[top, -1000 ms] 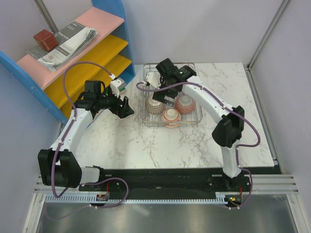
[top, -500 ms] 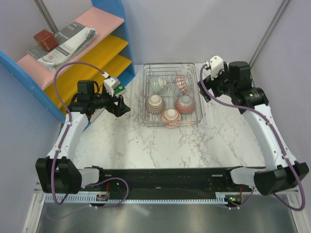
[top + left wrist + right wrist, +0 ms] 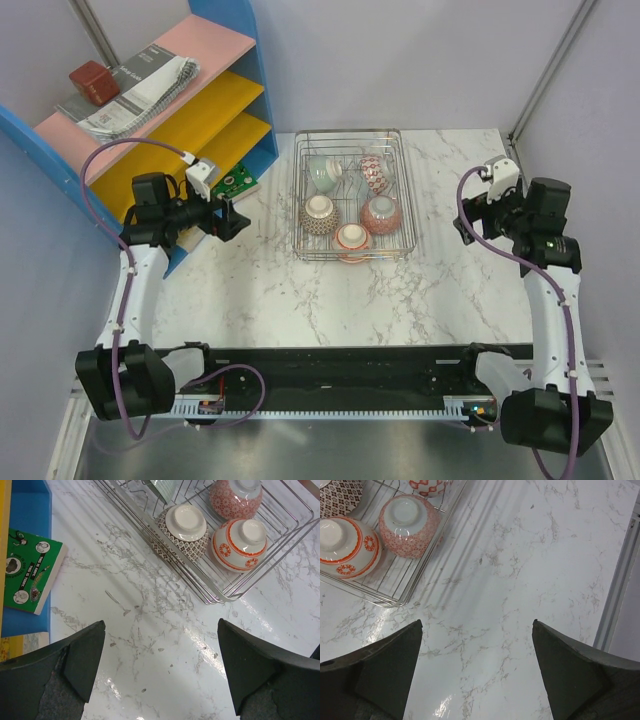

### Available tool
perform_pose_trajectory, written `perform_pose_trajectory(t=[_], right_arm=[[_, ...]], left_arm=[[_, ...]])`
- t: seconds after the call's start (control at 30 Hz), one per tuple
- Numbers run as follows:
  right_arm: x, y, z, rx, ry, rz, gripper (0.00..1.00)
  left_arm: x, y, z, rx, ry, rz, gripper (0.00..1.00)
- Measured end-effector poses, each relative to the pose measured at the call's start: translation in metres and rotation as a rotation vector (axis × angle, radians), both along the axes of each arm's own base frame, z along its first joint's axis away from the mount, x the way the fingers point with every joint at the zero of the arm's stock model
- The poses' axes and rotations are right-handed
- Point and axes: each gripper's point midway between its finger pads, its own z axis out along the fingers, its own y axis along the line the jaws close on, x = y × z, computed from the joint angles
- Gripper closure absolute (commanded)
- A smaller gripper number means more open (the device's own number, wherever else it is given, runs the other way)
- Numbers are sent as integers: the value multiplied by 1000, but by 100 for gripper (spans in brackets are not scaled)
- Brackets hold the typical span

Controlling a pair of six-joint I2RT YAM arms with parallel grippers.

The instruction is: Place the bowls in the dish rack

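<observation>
Looking at this, I'd say the loading is basically done: all five bowls (image 3: 185, 530) are inside the rack (image 3: 350, 132) at the far middle of the table (image 3: 300, 290), and I can't spot a bowl anywhere else on the marble. The back row has the green bowl (image 3: 323, 172) tipped on its side, with the red-patterned bowl (image 3: 373, 172) beside it, also on its side. Nearer the arms, the dark bowl (image 3: 318, 212), pink bowl (image 3: 382, 213) and orange-ringed bowl (image 3: 351, 238) sit bottoms-up, packed close together. The left gripper (image 3: 160, 627) hangs off to the left of the rack, close to the blue shelf (image 3: 200, 110). Its fingers are spread wide with nothing between them, just marble below and a green book (image 3: 30, 570) off to one side by the shelf. The right gripper (image 3: 477, 625) is well apart from the rack over on the right side of the table, also spread wide and empty, with the rack's corner just poking into its camera view. So my guess is we're at the wrap-up step, not a pick or a place. The next move probably doesn't call for any grasp at all, just tucking both arms home without swinging across the rack's raised sides. If anything needs a second look it's the green bowl, since it's leaning rather than lying flat. Fixing that would mean coming down from above, over the wire wall, with the jaws wide enough to take the rim.
</observation>
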Motion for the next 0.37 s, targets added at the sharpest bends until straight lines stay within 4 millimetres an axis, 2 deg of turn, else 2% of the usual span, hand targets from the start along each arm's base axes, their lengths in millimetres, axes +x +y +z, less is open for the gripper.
perform_pose_trajectory(t=[0.17, 0.37], right_arm=[[-3, -8, 4, 25, -18, -5, 2], [-5, -7, 9, 48, -36, 10, 2]], left_arm=[[-1, 0, 1, -1, -5, 0, 0], [-1, 0, 2, 0, -13, -1, 0]])
